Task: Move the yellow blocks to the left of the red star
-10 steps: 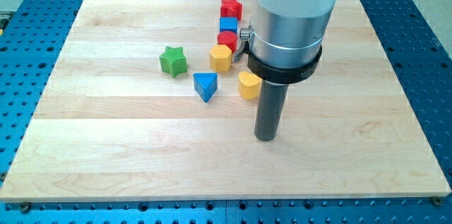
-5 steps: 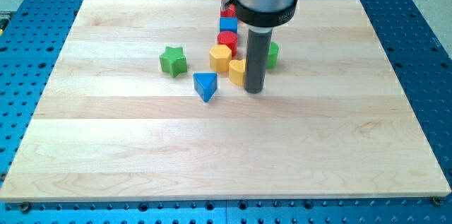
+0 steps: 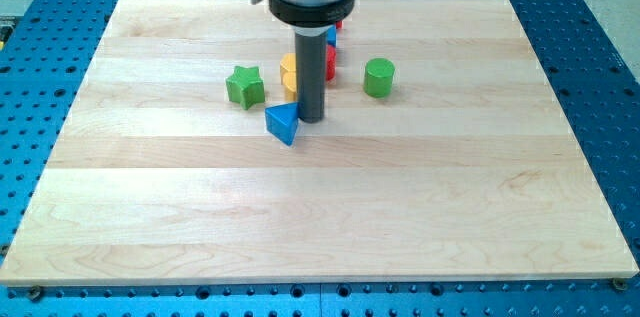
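Note:
My tip [image 3: 311,120] rests on the board just right of the blue triangle [image 3: 282,123], touching or nearly touching it. Yellow [image 3: 288,73] shows just left of the rod, above the triangle; the rod hides part of it, so I cannot separate the two yellow blocks. Slivers of a red block [image 3: 330,65] and a blue cube [image 3: 331,39] show to the right of the rod. A bit of the red star [image 3: 339,25] peeks out under the arm's body at the view's top.
A green star [image 3: 244,87] lies left of the yellow blocks. A green cylinder [image 3: 378,77] stands right of the rod. All sit on a wooden board [image 3: 150,207] with a blue perforated table around it.
The rod has swept left from the board's middle-right, pushing the yellow heart left against the other yellow block. The blue triangle shifted slightly left. The green cylinder is now uncovered.

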Controlling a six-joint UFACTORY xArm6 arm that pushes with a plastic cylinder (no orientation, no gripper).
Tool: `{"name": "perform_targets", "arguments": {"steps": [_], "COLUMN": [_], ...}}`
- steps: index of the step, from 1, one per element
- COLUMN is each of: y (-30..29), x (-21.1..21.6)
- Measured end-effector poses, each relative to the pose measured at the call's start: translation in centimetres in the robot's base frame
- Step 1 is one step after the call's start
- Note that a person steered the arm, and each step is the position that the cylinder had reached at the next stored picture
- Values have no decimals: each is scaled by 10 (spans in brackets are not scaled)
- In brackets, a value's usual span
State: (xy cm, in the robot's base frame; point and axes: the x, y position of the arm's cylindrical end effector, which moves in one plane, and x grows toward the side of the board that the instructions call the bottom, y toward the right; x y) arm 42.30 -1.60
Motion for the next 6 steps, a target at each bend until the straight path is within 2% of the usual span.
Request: {"name": "perform_targets", "arguments": {"steps": [2, 4, 6], "y": [-7, -8, -48], "x": [-22, -73, -98]}}
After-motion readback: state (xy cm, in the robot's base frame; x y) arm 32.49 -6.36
